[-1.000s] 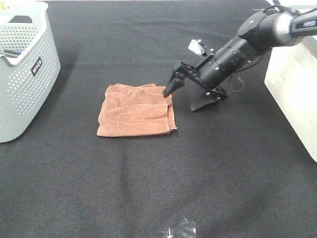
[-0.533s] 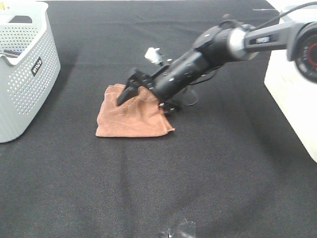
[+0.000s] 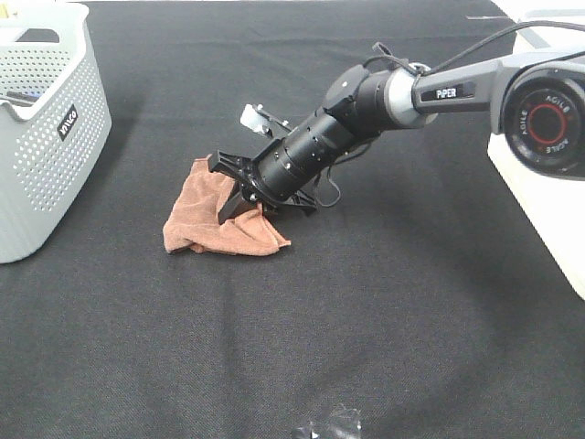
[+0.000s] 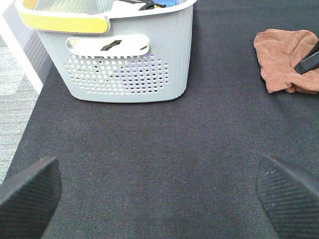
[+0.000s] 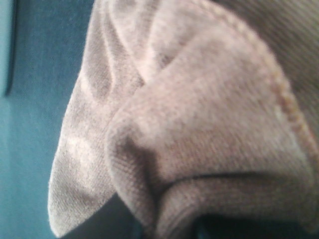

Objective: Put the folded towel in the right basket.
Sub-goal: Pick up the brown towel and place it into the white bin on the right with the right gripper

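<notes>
The brown towel lies bunched on the black cloth, left of centre. It also shows in the left wrist view and fills the right wrist view. My right gripper reaches across from the right and presses down on the towel's right part, jaws spread, one finger on each side of a raised fold. One of its fingertips shows in the left wrist view. My left gripper is open and empty, high over bare cloth in front of the grey basket. The cream right basket stands at the right edge.
A grey perforated basket with items inside stands at the far left, also in the left wrist view. A small dark shiny object sits at the front edge. The black tablecloth covers the table.
My right arm has swept left from beside the towel onto it. The towel has slid left and crumpled from a flat folded square into a bunched heap.
</notes>
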Tool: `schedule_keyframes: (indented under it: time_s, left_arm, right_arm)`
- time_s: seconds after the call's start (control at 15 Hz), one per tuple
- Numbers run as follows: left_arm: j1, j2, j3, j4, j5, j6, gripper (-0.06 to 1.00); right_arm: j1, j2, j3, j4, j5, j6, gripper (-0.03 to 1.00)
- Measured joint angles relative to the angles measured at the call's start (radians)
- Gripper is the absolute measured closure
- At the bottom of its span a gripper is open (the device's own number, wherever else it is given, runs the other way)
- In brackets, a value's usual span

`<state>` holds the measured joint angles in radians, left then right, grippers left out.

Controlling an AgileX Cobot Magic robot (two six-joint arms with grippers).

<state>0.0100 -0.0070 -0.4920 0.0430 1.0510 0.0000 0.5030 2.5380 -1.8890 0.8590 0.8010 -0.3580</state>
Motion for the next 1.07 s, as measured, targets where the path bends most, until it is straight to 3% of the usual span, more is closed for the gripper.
schedule_keyframes:
  time_s: [0.2,0.27,0.4,0.53,0.8,1.07]
  left_arm:
    - [0.0,0.0,0.0,0.005,0.0,0.0,-0.05]
    - [0.0,0.0,0.0,0.007,0.0,0.0,-0.05]
    - [0.0,0.0,0.0,0.007,0.0,0.0,-0.05]
    - [0.0,0.0,0.0,0.007,0.0,0.0,-0.05]
    - [0.0,0.0,0.0,0.013,0.0,0.0,-0.05]
    - [0.0,0.0,0.0,0.014,0.0,0.0,-0.05]
  right_arm:
    - [0.006,0.021,-0.122,-0.067,0.128,0.0,0.81]
    - [0.009,0.022,-0.218,-0.114,0.243,0.001,0.81]
    - [0.01,0.022,-0.372,-0.187,0.384,0.041,0.81]
    - [0.011,0.008,-0.543,-0.287,0.401,0.142,0.81]
    - [-0.014,-0.167,-0.618,-0.378,0.412,0.194,0.81]
    - [-0.152,-0.431,-0.62,-0.585,0.419,0.264,0.81]
